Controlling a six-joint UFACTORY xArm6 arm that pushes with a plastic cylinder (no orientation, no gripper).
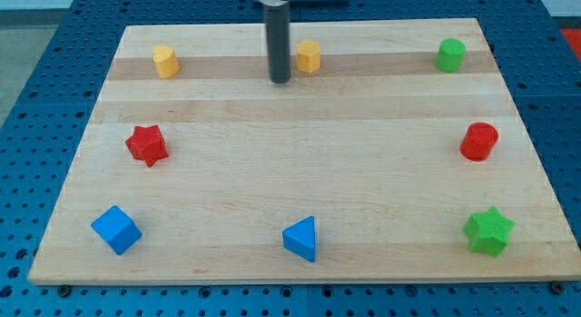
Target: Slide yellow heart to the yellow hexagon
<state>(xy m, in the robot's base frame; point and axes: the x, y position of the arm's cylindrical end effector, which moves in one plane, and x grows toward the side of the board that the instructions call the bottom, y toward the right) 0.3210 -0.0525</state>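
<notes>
The yellow heart (164, 61) sits near the board's top left. The yellow hexagon (309, 56) sits at the top centre. My tip (280, 81) rests on the board just left of and slightly below the yellow hexagon, a small gap apart from it. The heart is far to the tip's left. The rod rises straight up out of the view's top.
A red star (146, 144) lies at the left, a blue cube (116, 230) at bottom left, a blue triangle (301, 238) at bottom centre. A green cylinder (449, 55), red cylinder (478, 142) and green star (489, 231) line the right side of the wooden board (363, 163).
</notes>
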